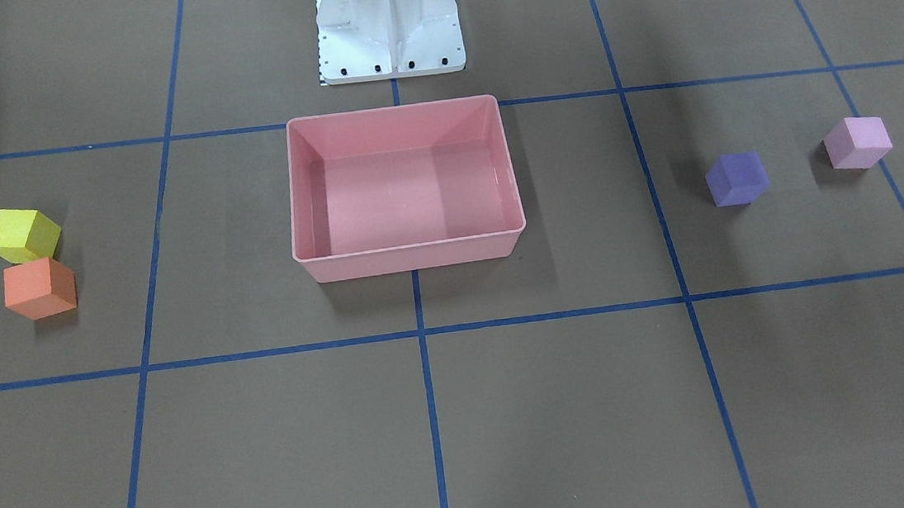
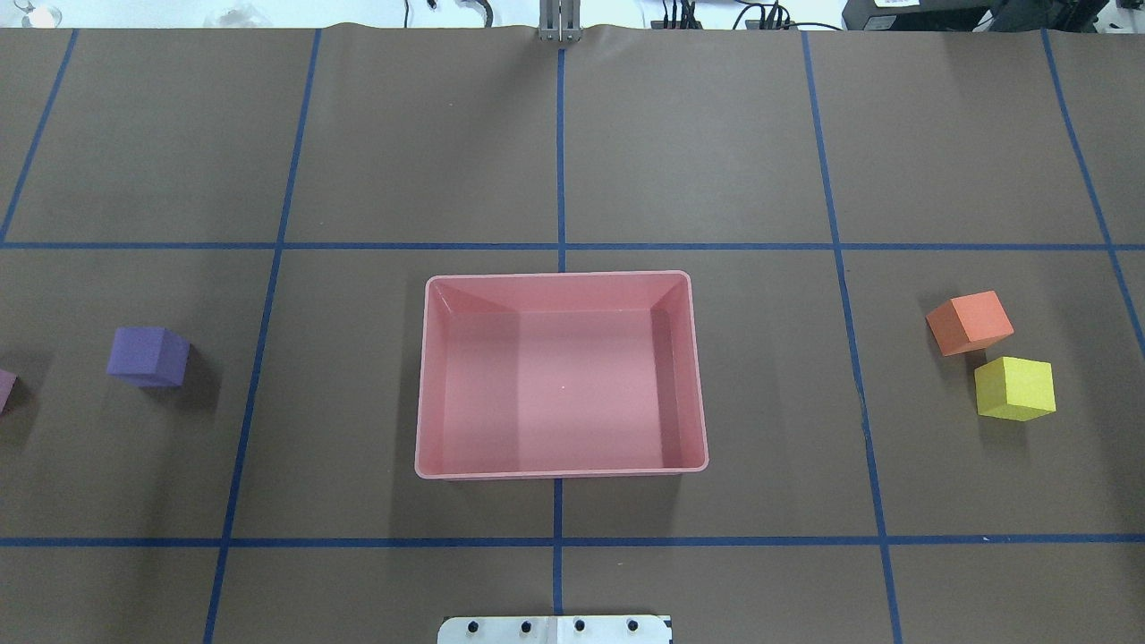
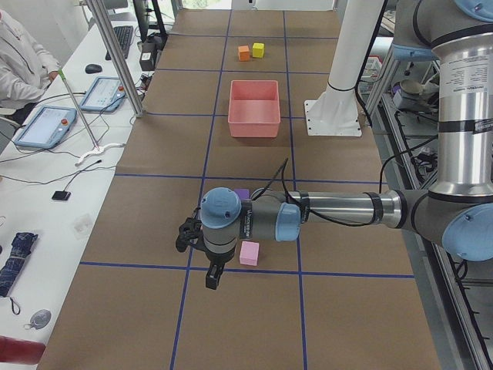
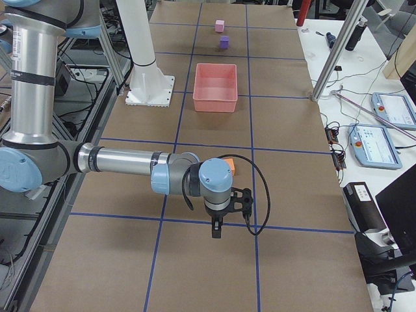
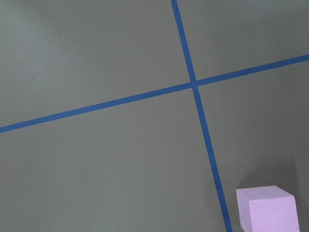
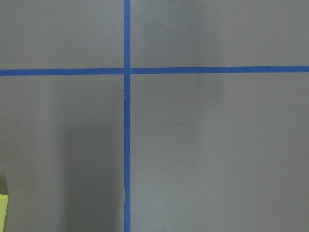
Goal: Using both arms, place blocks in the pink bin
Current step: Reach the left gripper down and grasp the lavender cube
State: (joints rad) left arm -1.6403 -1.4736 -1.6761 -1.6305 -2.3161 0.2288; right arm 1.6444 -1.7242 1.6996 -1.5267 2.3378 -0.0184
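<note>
The pink bin stands empty at the table's middle, before the pedestal. The yellow block and orange block sit touching on the robot's right side. The purple block and light pink block sit apart on its left side. My left gripper hangs well above the table beside the light pink block, which also shows in the left wrist view. My right gripper hangs near the orange block. I cannot tell whether either gripper is open or shut.
The white base pedestal stands behind the bin. Blue tape lines grid the brown table. An aluminium post and a desk with tablets line the operators' side, where a person sits.
</note>
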